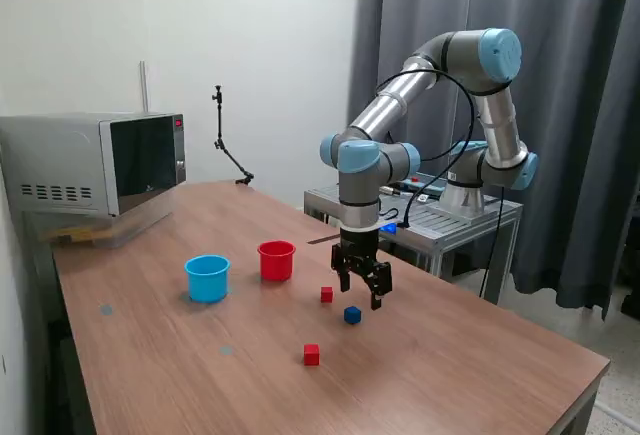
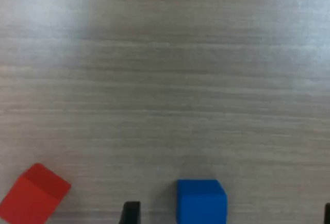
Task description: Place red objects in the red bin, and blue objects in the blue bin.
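Observation:
A dark blue cube (image 1: 352, 315) lies on the wooden table, with a red cube (image 1: 326, 294) close beside it and a second red cube (image 1: 311, 354) nearer the front edge. Only one blue cube shows. The red cup (image 1: 276, 260) and the light blue cup (image 1: 207, 278) stand upright to the exterior view's left of the cubes. My gripper (image 1: 361, 292) hangs open and empty just above the blue cube. In the wrist view the blue cube (image 2: 201, 202) lies between my open fingertips (image 2: 130, 213), nearer one of them, and one red cube (image 2: 33, 201) lies outside them.
A microwave (image 1: 95, 162) stands at the table's far corner on the exterior view's left. A thin black stand (image 1: 228, 145) rises at the back edge. A metal cart (image 1: 440, 217) with the arm's base is behind the table. A dark curtain (image 1: 560, 105) hangs behind.

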{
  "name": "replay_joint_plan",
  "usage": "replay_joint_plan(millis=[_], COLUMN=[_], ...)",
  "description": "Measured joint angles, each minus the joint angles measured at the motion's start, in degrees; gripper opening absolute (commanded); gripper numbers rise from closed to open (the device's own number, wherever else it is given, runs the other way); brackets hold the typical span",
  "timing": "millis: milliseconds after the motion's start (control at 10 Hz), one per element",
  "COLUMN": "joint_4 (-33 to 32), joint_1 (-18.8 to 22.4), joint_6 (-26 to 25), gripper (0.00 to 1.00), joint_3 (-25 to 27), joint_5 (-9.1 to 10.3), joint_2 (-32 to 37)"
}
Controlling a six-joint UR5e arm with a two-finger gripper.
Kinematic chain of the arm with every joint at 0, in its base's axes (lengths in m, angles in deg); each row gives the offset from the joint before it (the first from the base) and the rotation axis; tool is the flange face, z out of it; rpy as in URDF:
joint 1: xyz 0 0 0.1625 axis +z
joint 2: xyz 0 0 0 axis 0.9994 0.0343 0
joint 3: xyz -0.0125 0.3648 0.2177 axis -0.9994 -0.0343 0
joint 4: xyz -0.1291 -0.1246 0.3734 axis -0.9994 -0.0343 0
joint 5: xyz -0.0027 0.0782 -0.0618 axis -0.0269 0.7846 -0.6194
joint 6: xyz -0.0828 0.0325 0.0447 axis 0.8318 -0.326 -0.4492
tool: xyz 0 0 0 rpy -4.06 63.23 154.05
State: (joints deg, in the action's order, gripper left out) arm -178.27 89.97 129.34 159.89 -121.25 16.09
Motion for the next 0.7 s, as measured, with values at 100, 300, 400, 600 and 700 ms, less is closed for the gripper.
replay_joint_plan(millis=[100,300,400,600,700], joint_4=[0.0,0.0,-0.1,-0.1,-0.1], joint_1=[0.0,0.0,0.0,-0.1,-0.1], joint_6=[0.3,0.9,1.0,1.2,1.3], gripper=[1.0,1.0,1.0,1.0,1.0], joint_3=[-0.1,-0.3,-0.3,-0.3,-0.3], joint_5=[0.73,1.54,1.68,1.77,1.78], joint_2=[-0.4,-1.0,-1.4,-1.9,-2.0])
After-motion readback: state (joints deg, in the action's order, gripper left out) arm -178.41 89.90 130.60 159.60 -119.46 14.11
